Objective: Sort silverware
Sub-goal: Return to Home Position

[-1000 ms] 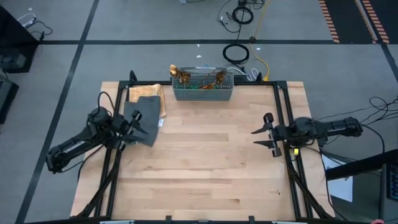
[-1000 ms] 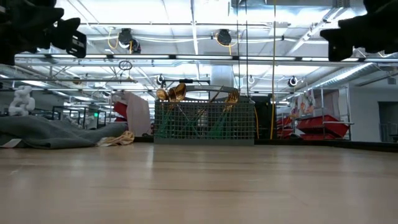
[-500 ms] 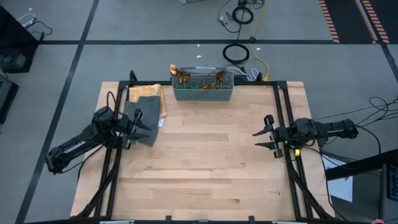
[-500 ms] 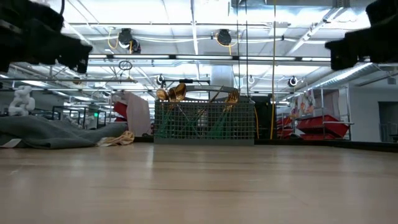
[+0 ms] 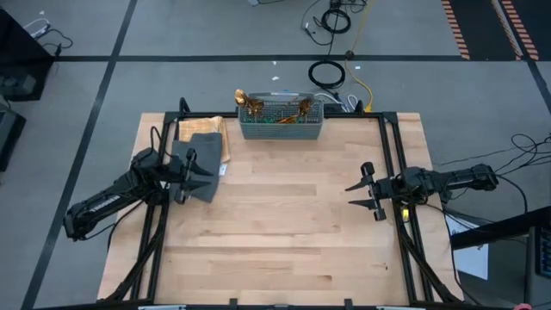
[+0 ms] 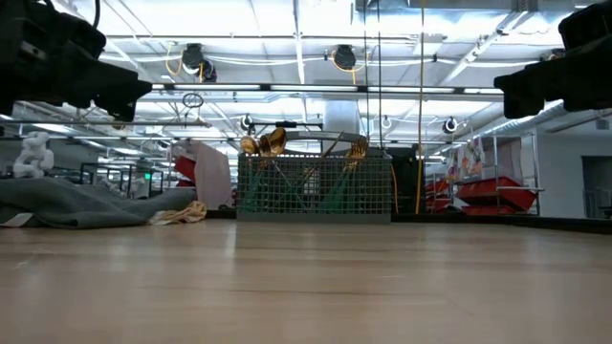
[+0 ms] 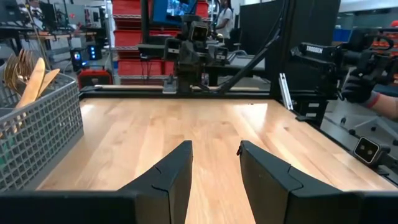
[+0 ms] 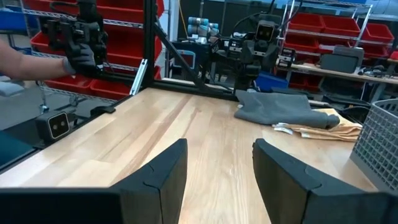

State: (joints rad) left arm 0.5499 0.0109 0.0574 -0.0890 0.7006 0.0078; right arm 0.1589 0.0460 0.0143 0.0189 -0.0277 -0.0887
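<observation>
Homing cleanly calls for lowering the left gripper [image 5: 194, 168] and right gripper [image 5: 358, 191], both spread empty, clear of the silverware [image 5: 251, 103] in the basket [image 5: 280, 130]

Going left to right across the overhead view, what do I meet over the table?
left end effector → mesh basket holding the silverware → right end effector
</observation>
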